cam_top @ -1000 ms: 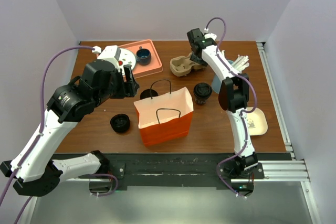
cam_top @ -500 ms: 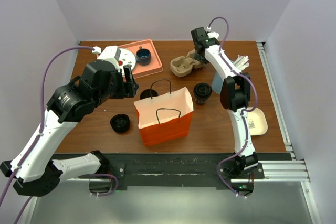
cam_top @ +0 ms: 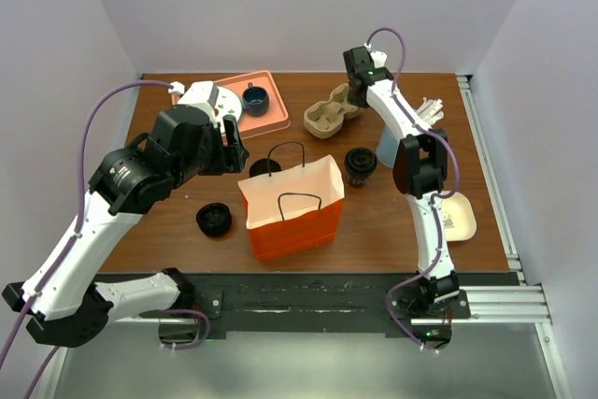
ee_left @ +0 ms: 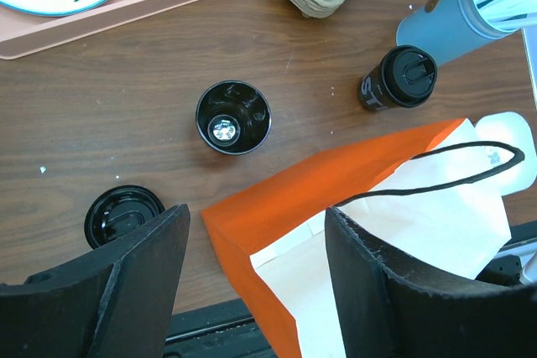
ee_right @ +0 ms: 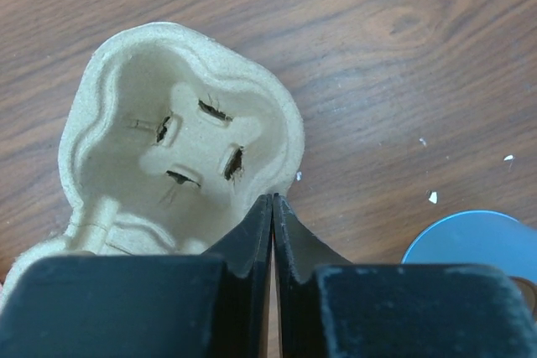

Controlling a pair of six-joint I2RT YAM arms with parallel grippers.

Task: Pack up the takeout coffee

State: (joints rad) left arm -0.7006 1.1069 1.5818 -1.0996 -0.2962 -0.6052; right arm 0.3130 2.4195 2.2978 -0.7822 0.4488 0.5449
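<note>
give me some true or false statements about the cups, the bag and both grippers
1. The takeout coffee sits inside the orange bag. False: it stands on the table, to the right of the bag.
2. The right gripper is shut, its fingertips at the rim of the pulp cup carrier. True.
3. The left gripper is clamped on the lidless cup. False: it is open and holds nothing, and the lidless cup stands free on the table.
4. A loose black lid lies on the table to the left of the bag. True.
</note>
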